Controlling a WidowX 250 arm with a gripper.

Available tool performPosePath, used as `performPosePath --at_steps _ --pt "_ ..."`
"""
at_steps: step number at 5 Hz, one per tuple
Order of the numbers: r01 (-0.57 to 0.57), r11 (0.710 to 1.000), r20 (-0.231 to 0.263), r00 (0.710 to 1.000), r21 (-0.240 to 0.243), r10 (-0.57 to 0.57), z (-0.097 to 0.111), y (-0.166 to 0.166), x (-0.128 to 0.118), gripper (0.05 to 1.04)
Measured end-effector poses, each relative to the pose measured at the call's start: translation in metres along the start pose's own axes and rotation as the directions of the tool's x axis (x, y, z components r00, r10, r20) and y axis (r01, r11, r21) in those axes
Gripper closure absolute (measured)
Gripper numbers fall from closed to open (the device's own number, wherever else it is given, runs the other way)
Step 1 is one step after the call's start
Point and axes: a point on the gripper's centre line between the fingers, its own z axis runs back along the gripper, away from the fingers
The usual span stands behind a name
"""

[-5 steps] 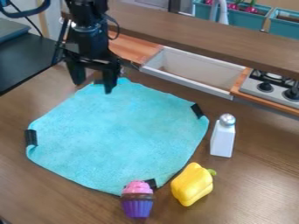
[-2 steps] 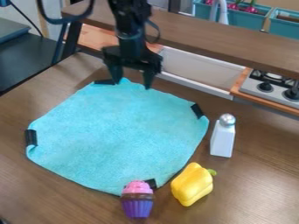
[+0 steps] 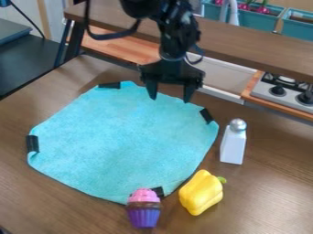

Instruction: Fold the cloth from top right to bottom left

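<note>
The gripper point(image 3: 170, 98) hangs over the upper right edge of the cloth, between the cloth's top and right corners. Its two fingers are spread apart with nothing held between them. The turquoise cloth point(image 3: 122, 141) lies flat on the wooden table, with a black clip or band at each of its corners: top, right, left and bottom. The right corner's black piece point(image 3: 207, 115) is a little to the right of and below the gripper.
A white shaker with a silver top point(image 3: 233, 144) stands right of the cloth. A yellow pepper point(image 3: 202, 192) and a toy cupcake point(image 3: 144, 209) sit by its lower edge. Behind the arm are a sink point(image 3: 229, 77), a stove point(image 3: 284, 89) and a raised wooden shelf point(image 3: 256, 50).
The arm and gripper have moved right along the cloth's upper edge, from its top corner toward its right corner. The cloth and the toys have stayed put.
</note>
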Motion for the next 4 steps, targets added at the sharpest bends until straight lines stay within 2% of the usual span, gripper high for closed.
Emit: performPosePath --at_steps 1,2,4 --pt "-0.082 0.996 0.040 0.996 0.028 0.081 -0.010 -0.014 0.001 0.083" --pt "-0.122 0.992 0.080 0.990 0.021 0.120 -0.012 -0.030 0.009 0.083" --pt "-0.152 0.987 0.088 0.985 0.050 0.147 -0.034 -0.042 0.018 0.083"
